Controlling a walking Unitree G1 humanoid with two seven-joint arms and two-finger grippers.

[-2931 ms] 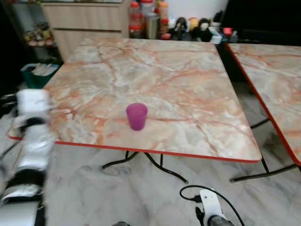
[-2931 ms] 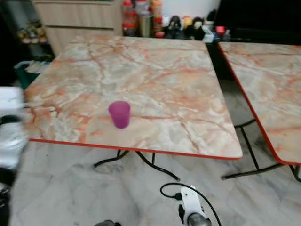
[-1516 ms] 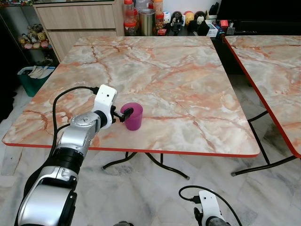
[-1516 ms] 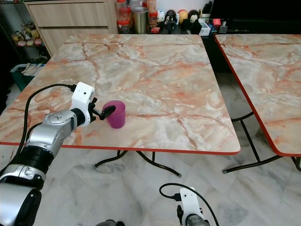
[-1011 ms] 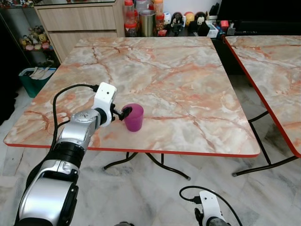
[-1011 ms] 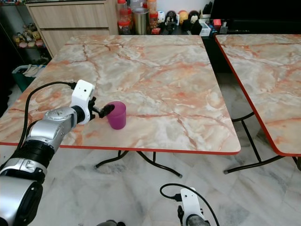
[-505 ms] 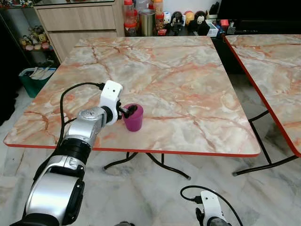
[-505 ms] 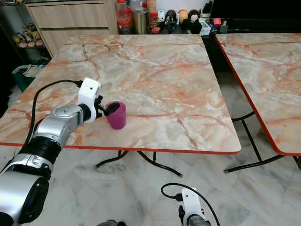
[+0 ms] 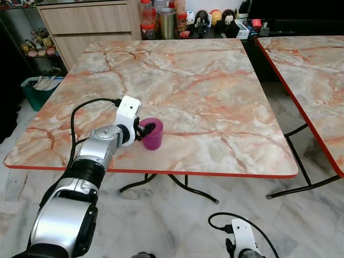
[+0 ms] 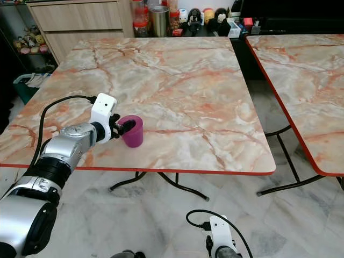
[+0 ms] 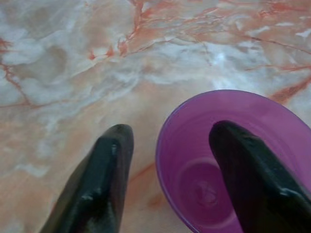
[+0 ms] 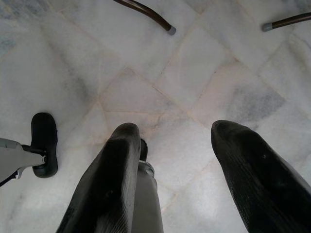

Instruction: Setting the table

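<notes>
With our left gripper (image 11: pixel 167 150) open astride the rim of the purple cup (image 9: pixel 152 134) near the middle of the table's (image 9: pixel 215 97) front edge, we should close gently, keeping it upright, while the right gripper (image 12: pixel 182 160) hangs open.

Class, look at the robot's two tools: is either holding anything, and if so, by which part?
Nothing is held yet. The left tool is open, straddling the cup's rim, one finger inside, one outside. The right tool hangs open over the floor.

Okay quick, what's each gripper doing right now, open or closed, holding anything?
Left gripper: open, one finger inside the purple plastic cup, one outside its rim, not clamped.
Right gripper: open, holding nothing, hanging over the marble floor.
</notes>
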